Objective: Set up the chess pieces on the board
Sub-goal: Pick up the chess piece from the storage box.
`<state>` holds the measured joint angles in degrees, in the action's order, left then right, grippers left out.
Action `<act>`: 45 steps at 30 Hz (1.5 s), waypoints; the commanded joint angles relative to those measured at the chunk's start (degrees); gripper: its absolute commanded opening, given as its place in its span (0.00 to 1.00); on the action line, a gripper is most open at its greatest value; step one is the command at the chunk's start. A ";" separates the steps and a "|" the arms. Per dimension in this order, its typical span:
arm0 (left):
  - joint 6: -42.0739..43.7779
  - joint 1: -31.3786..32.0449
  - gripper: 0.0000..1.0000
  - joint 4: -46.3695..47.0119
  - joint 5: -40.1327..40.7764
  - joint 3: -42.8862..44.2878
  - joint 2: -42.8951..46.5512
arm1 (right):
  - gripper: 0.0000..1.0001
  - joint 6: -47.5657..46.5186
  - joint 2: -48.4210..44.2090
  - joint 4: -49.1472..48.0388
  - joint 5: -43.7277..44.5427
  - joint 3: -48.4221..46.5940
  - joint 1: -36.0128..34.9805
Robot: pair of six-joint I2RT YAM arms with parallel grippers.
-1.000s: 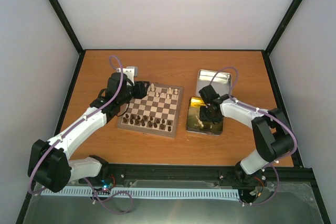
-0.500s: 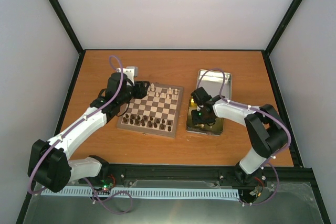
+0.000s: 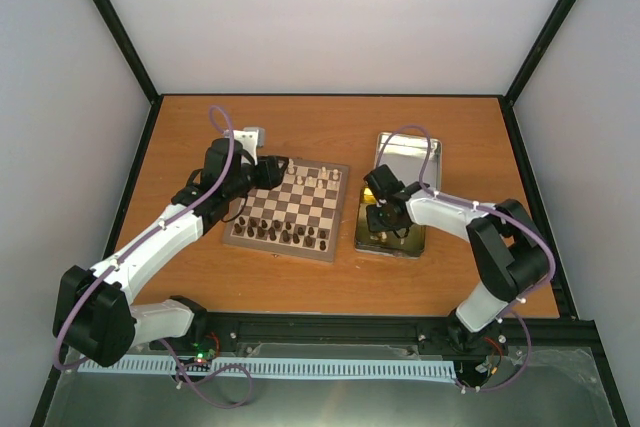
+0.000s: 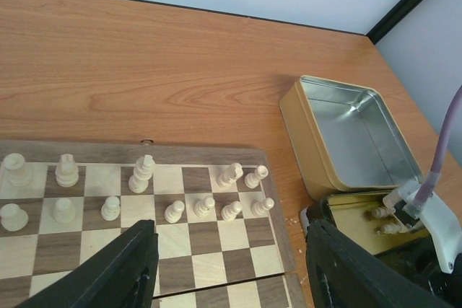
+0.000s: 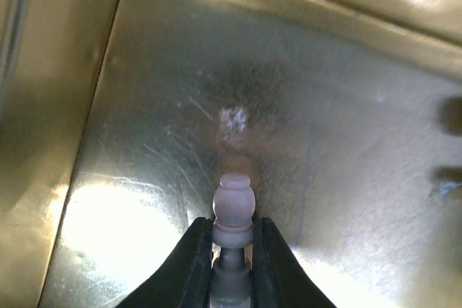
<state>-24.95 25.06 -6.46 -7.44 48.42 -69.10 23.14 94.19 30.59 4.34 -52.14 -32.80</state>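
The right hand (image 5: 232,242) pinches a cream bishop (image 5: 232,208), head poking past the fingertips, inside the gold tin (image 5: 108,142). The board (image 3: 290,209) lies to its left in the top view. The left hand (image 4: 229,250) hangs spread above the board.

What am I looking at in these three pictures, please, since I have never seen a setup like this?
Two white robot arms are bolted at the near edge of a wooden table. One picture looks down from above; the other two come from cameras on each wrist, so the dark prongs are that arm's own fingers. On the table lie a chessboard, with cream pieces along its far rows and dark pieces along its near rows, a gold tin and a silver-lined lid. The left gripper hangs open and empty over the board. The right gripper is inside the tin, shut on one pale chess piece.
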 commanded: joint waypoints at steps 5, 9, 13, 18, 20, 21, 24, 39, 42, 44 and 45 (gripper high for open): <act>-2.21 0.25 0.64 0.91 -12.11 4.08 -0.81 | 0.05 -6.49 -13.29 -19.72 2.40 6.40 -0.25; -3.43 0.25 0.68 2.90 -21.53 5.37 -2.92 | 0.07 -10.26 -19.43 -28.00 -5.11 9.24 -0.21; -5.05 0.25 0.73 4.71 -29.59 6.59 -4.72 | 0.07 -13.08 -21.44 -30.67 -15.50 8.92 -0.21; -8.43 0.25 0.76 7.76 -37.10 6.76 -6.23 | 0.09 -14.68 -22.19 -35.92 -30.35 10.01 -0.33; -9.92 0.25 0.76 9.39 -38.58 6.28 -6.78 | 0.09 -14.82 -22.09 -37.30 -33.12 10.01 -0.69; -10.47 0.25 0.76 9.70 -38.87 6.13 -7.28 | 0.10 -15.05 -21.79 -37.45 -33.81 9.71 -0.95; -11.56 0.25 0.73 9.72 -39.14 6.04 -9.18 | 0.10 -15.59 -19.85 -37.51 -34.73 8.13 -1.42; -8.74 0.25 0.37 2.92 -35.37 6.23 -14.61 | 0.11 -14.98 -9.78 -40.69 -35.82 1.36 -4.07; -8.77 0.25 0.34 2.68 -35.44 6.07 -15.11 | 0.11 -14.97 -8.85 -40.67 -35.82 0.70 -4.22; -8.94 0.25 0.34 2.81 -35.88 5.94 -15.41 | 0.11 -14.84 -8.49 -40.98 -35.66 0.49 -4.21; -9.09 0.25 0.34 2.97 -36.16 5.83 -15.54 | 0.11 -14.73 -8.36 -41.06 -35.52 0.33 -4.22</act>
<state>-35.22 25.12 -2.48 -43.48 52.71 -83.96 8.38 84.97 -7.79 -30.85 -50.06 -36.53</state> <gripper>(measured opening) 0.343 0.126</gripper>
